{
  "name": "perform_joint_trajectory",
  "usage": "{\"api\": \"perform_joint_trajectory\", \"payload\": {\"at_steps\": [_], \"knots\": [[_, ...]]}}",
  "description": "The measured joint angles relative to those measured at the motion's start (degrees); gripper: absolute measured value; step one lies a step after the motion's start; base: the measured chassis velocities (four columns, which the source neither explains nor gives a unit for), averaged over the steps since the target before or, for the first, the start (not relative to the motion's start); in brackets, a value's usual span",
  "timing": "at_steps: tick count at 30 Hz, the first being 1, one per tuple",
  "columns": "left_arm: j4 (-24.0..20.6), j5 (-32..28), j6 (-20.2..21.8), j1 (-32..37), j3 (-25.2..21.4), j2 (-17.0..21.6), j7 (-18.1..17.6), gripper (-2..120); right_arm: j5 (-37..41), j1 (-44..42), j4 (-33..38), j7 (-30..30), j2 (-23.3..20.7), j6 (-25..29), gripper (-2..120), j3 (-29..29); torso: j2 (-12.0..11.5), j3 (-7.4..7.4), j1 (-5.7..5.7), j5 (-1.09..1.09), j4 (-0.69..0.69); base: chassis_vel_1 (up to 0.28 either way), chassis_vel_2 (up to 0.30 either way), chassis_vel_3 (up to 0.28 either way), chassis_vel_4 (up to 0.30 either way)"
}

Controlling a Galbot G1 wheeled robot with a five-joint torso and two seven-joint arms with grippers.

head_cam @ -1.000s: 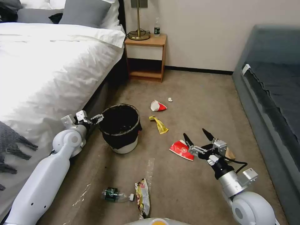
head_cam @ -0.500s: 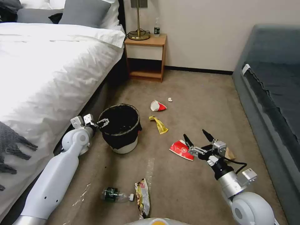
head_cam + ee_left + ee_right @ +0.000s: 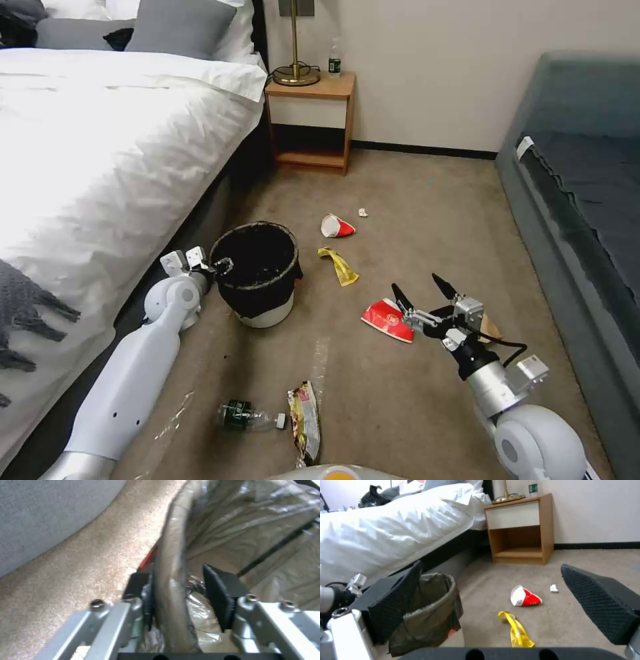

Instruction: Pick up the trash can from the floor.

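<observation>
The trash can [image 3: 263,297], a small white bin lined with a black bag, stands on the beige floor [image 3: 413,200] beside the bed. My left gripper [image 3: 223,265] is at the can's left rim. In the left wrist view the bag-covered rim [image 3: 171,555] runs between the fingers of the left gripper [image 3: 173,580]. One pad [image 3: 138,586] rests against the rim's outside and the other pad [image 3: 220,592] is inside with a small gap, and the gripper is partly closed and still closing. My right gripper [image 3: 415,283] hovers open over the carpet to the can's right, holding nothing. The can [image 3: 430,615] also appears past the right gripper [image 3: 491,566].
The white bed [image 3: 100,147] is close on the left, a wooden nightstand [image 3: 313,120] is at the back and a grey sofa [image 3: 580,200] is on the right. Litter lies around: a red cup [image 3: 337,227], a yellow wrapper [image 3: 340,265], a red carton [image 3: 385,320], a bottle [image 3: 243,415] and a snack bag [image 3: 305,420].
My left arm has swung right toward the can and its gripper has come down over the left rim. The can and the right arm have stayed put.
</observation>
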Motion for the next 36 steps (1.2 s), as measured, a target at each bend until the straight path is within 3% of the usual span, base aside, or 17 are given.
{"api": "perform_joint_trajectory", "payload": {"at_steps": [1,6,9,19,22,24,25,27,28,30,36], "knots": [[0.00,0.00,0.00,0.00,0.00,0.00,0.00,34,0.00,0.00,0.00,0.00,0.00,0.00,100,0.00,0.00,0.00,0.00,0.00,0.00,0.000,0.000,0.000,0.000],[0.01,0.02,-0.03,-0.43,0.57,-0.21,-0.04,10,-0.57,-0.39,0.01,0.01,0.24,-0.08,100,-0.19,0.00,0.00,0.00,-0.01,-0.02,0.000,0.000,0.000,0.000],[-0.18,0.00,0.10,-0.47,0.74,-0.38,-0.03,5,-0.57,-0.41,0.13,0.01,0.19,-0.08,100,-0.03,0.00,0.00,0.00,-0.03,-0.03,0.000,0.000,0.000,0.000],[-4.40,-0.39,1.04,0.89,-0.31,0.38,0.89,3,-0.51,-0.56,0.37,0.01,0.01,0.05,100,0.27,0.00,0.00,0.00,-0.02,-0.04,0.000,0.000,0.000,0.000],[-7.40,-1.37,1.60,2.49,-1.40,1.92,0.97,3,-0.50,-0.51,0.39,0.00,0.05,0.07,100,0.26,0.00,0.00,0.00,-0.02,-0.04,0.000,0.000,0.000,0.000],[-12.44,-2.96,2.21,5.79,-3.87,4.54,0.99,3,-0.43,-0.21,0.40,0.01,0.07,0.07,100,0.08,0.00,0.00,0.00,-0.01,-0.05,0.000,0.000,0.000,0.000],[-12.44,-2.96,2.21,5.79,-3.87,4.54,0.99,3,-0.43,-0.21,0.40,0.01,0.07,0.07,100,0.08,0.00,0.00,0.00,-0.01,-0.05,0.000,0.000,0.000,0.000],[-18.58,-4.81,2.59,10.29,-6.85,7.33,1.05,3,-0.37,0.27,0.40,0.01,-0.04,0.07,100,-0.09,0.01,0.00,0.00,-0.01,0.01,0.000,0.000,0.000,0.000],[-18.58,-4.81,2.59,10.29,-6.85,7.33,1.05,3,-0.37,0.27,0.40,0.01,-0.04,0.07,100,-0.09,0.01,0.00,0.00,-0.01,0.01,0.000,0.000,0.000,0.000],[-25.33,-5.67,2.86,15.34,-8.93,9.57,1.57,3,-0.24,0.29,0.40,0.01,-0.02,0.14,100,0.10,0.00,-0.01,0.00,-0.02,0.01,0.000,0.000,0.000,0.000],[-32.49,-8.28,3.60,17.98,-9.73,11.57,1.85,3,-0.48,-1.84,1.31,0.01,1.56,0.91,100,1.91,0.01,-0.01,0.00,-0.01,-0.06,0.000,0.000,0.000,0.000]]}}
